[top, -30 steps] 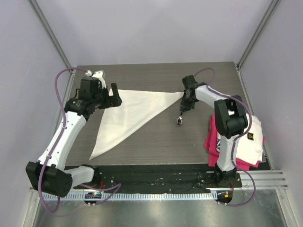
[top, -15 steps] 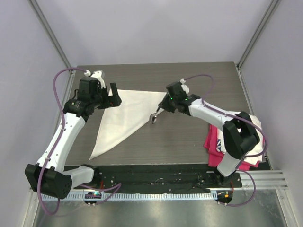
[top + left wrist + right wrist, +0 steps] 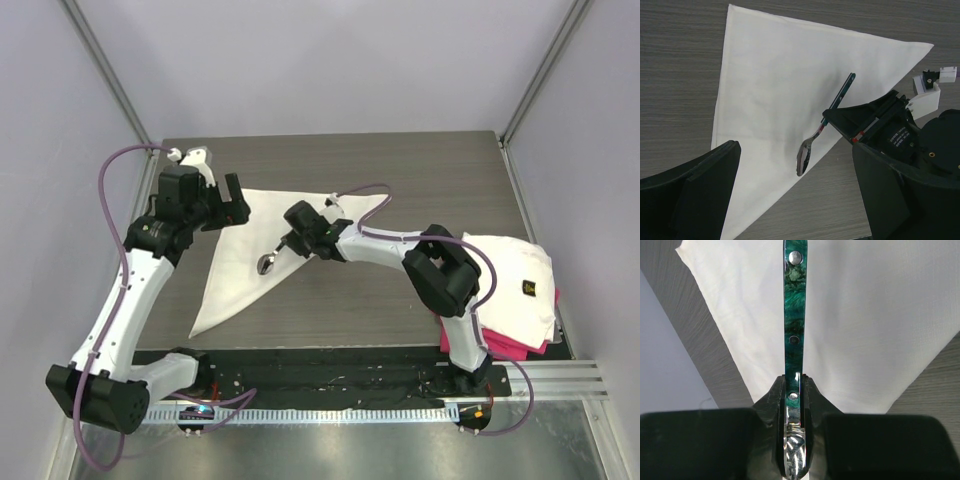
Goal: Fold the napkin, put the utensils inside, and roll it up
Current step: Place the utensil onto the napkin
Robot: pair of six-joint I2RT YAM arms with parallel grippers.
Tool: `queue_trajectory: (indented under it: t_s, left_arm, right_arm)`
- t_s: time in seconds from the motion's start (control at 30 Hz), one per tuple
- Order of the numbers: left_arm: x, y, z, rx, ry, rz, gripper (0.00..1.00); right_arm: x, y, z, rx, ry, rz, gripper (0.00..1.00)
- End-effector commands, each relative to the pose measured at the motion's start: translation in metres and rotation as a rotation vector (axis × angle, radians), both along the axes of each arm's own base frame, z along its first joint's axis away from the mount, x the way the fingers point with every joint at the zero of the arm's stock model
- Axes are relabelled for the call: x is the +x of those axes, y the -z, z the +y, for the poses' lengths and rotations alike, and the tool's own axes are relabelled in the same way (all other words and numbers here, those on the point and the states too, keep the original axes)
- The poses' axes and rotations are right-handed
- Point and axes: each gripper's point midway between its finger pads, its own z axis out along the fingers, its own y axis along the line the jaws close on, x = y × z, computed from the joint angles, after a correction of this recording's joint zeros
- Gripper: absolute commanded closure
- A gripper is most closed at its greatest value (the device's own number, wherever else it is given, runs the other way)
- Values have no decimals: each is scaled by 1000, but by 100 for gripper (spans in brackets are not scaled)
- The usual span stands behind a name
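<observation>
Surveying from the left: the left gripper (image 3: 237,200) hangs well above the napkin's upper-left corner, jaws spread wide with nothing between them.

The napkin (image 3: 255,245) lies flat on the dark wood-grain table (image 3: 420,160), folded into a triangle. One point reaches toward the near-left edge, one sits under the left gripper, and one extends right at the far side.

The spoon (image 3: 270,260) is positioned over the napkin's long diagonal edge, near its middle. The shiny bowl is low and points toward the near side. The teal-green handle slopes upward and away, its tip projecting past the fingers. Whether the bowl touches the cloth cannot be determined.

The right gripper (image 3: 293,240) is clamped on the spoon where handle meets neck. The right wrist view shows both fingers (image 3: 772,400) pressed against the handle's sides.

At the table's right edge, well apart from the napkin, a folded white cloth with a small dark logo (image 3: 515,285) lies on top of a pink cloth (image 3: 510,346).
</observation>
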Motion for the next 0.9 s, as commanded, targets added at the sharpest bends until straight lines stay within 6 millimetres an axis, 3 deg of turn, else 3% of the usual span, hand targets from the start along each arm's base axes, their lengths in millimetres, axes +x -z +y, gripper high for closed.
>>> queue_trajectory:
  t_s: [0.0, 0.13, 0.27, 0.47, 0.87]
  left_arm:
    - [2, -26, 2, -12, -14, -93, 0]
    - [1, -28, 3, -14, -15, -100, 0]
    - [0, -30, 4, -13, -17, -109, 0]
    - [-1, -32, 4, -15, -16, -116, 0]
    - [-1, -33, 3, -16, -14, -116, 0]
  right_arm:
    - [17, -32, 13, 87, 127, -67, 99]
    - [8, -17, 17, 56, 128, -30, 99]
    - [1, 0, 5, 33, 155, 0, 99]
    - [0, 1, -6, 11, 183, -11, 99]
    - [-7, 20, -16, -21, 202, 27, 99]
